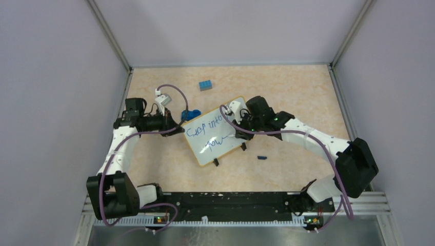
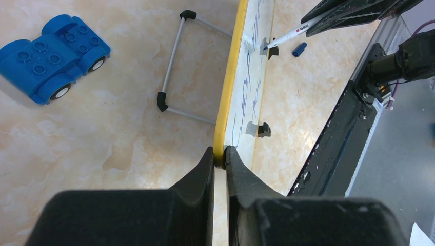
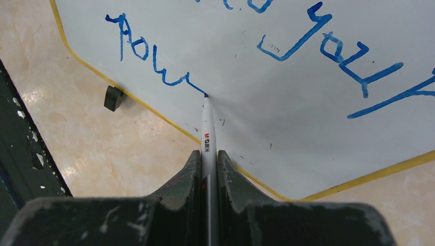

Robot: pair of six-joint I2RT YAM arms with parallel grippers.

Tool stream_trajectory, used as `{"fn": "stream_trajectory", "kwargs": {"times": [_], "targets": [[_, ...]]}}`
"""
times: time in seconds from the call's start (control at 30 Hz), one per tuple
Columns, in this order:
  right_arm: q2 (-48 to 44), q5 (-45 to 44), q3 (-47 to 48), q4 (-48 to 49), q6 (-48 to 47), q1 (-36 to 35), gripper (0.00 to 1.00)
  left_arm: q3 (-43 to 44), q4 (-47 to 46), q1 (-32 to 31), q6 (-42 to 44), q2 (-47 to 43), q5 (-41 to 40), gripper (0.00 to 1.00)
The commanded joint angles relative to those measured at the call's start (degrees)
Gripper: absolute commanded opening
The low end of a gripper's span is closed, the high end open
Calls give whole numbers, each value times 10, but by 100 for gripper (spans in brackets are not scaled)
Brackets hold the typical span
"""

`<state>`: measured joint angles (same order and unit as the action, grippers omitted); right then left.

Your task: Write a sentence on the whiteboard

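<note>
The whiteboard (image 1: 218,137) with its yellow rim stands tilted in the middle of the table. Two lines of the blue sentence (image 1: 208,130) cross it. My left gripper (image 1: 180,129) is shut on the board's left edge; in the left wrist view the yellow rim (image 2: 231,87) sits pinched between the jaws of the left gripper (image 2: 219,156). My right gripper (image 3: 209,156) is shut on a white marker (image 3: 208,128). The marker's tip touches the whiteboard (image 3: 287,92) at the end of the lower line of the sentence (image 3: 154,56).
A blue toy car (image 1: 191,115) sits just behind the left gripper, and a blue brick (image 1: 206,85) lies farther back. The marker's blue cap (image 1: 262,158) lies right of the board. A wire stand (image 2: 172,66) props the board from behind. Black clip feet (image 1: 216,162) rest on the table.
</note>
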<state>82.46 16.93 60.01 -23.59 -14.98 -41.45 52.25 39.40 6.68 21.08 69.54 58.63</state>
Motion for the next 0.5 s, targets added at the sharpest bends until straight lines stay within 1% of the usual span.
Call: {"fn": "stream_trajectory", "kwargs": {"times": [0.0, 0.47], "targets": [[-3, -15, 31, 21, -9, 10, 0, -12, 0, -4, 18, 4, -20, 0], [9, -4, 51, 25, 2, 6, 0, -11, 0, -4, 20, 8, -18, 0]]}}
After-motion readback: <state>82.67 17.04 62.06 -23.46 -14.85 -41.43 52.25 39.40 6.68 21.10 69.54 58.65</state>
